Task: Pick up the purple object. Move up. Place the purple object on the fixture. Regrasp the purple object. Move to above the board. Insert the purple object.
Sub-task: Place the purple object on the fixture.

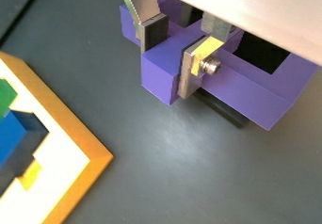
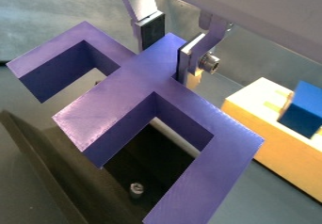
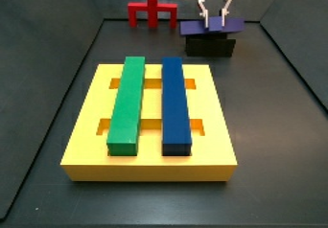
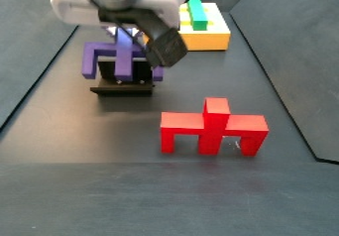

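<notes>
The purple object [image 3: 212, 27] is a slotted block held just above the black fixture [image 3: 212, 47] at the far end of the floor. It also shows in a side view [image 4: 103, 59] and in both wrist views [image 1: 251, 87] [image 2: 138, 101]. My gripper [image 3: 217, 21] holds it from above. In both wrist views the gripper [image 1: 170, 63] [image 2: 170, 60] has one finger on each side of the object's narrow middle bar, and the bar fills the gap between the pads. The yellow board [image 3: 90, 146] lies nearer, with a green bar [image 3: 128, 102] and a blue bar [image 3: 175, 102] in its slots.
A red slotted piece [image 3: 153, 11] stands at the far end left of the fixture; it also shows in a side view [image 4: 212, 131]. Dark walls bound the floor. The board's corner shows in both wrist views [image 1: 63, 162] [image 2: 270, 124], close beside the fixture.
</notes>
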